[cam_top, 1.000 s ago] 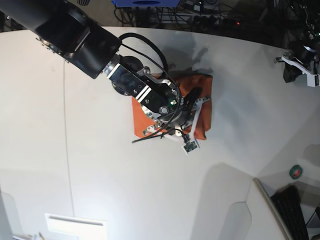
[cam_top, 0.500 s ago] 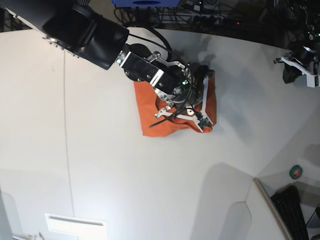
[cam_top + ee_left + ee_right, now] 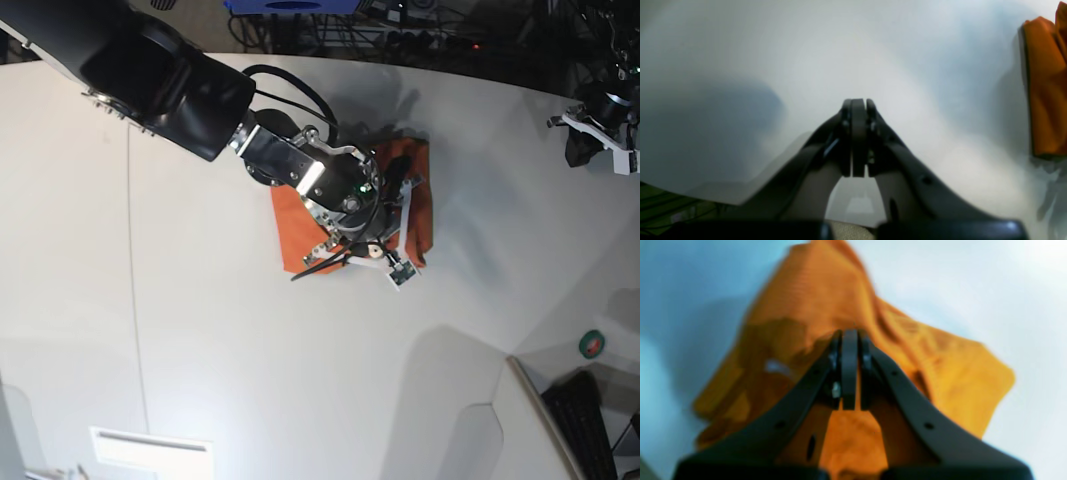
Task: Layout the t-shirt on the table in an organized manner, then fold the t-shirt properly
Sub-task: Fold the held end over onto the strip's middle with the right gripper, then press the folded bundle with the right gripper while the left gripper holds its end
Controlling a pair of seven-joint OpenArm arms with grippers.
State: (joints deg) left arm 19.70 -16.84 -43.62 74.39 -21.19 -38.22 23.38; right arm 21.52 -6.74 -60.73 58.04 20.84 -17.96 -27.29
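Note:
The orange t-shirt lies in a compact, folded bundle near the middle of the white table. My right arm reaches in from the upper left and covers most of it. My right gripper is shut, its tips low against the bunched cloth. I cannot tell whether any fabric is pinched. My left gripper hangs at the far right edge, shut and empty over bare table. One edge of the shirt shows at the right of the left wrist view.
A thin dark seam runs down the table's left part. Cables and gear line the far edge. At the lower right are a grey partition, a keyboard and a small round green object. A white panel lies at the front.
My right arm swung up and right over the shirt, then came back down a little. The bundle's outline shifted with it and reaches slightly farther right. The left arm stayed put.

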